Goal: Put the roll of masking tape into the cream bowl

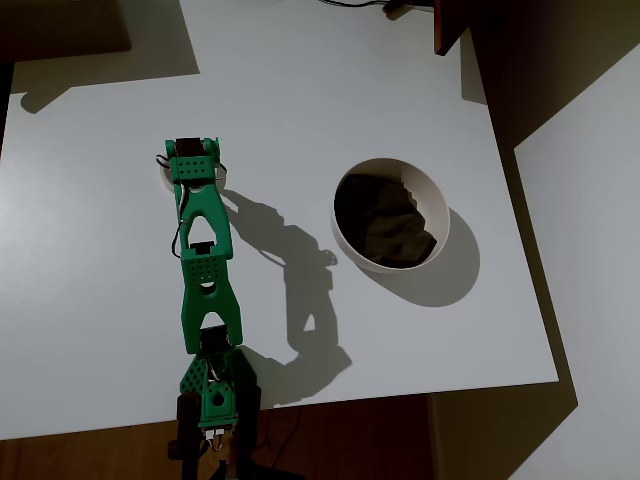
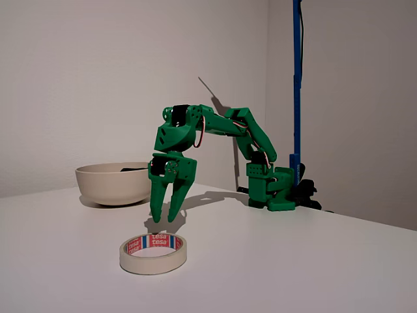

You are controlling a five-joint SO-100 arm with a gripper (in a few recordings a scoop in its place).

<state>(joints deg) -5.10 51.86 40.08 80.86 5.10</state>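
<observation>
Fixed view is giving you the clearest look: your green arm is reaching out from its base and pointing its claw straight down, just above the roll of masking tape. The claw's two fingers are standing a little apart, in a narrow spread, and they are gripping nothing. You are seeing a gap between the fingertips and the tape, so they are not touching it. The tape is lying flat on the white tabletop, its open centre facing up, with red and blue print on its inner band. The cream bowl is sitting farther back and to the left in this view, apart from the tape.

From overhead, the arm is stretching up the left part of the tabletop, and the bowl is sitting well off to its right, a dark cloth inside it. The wrist is covering the tape there.
</observation>
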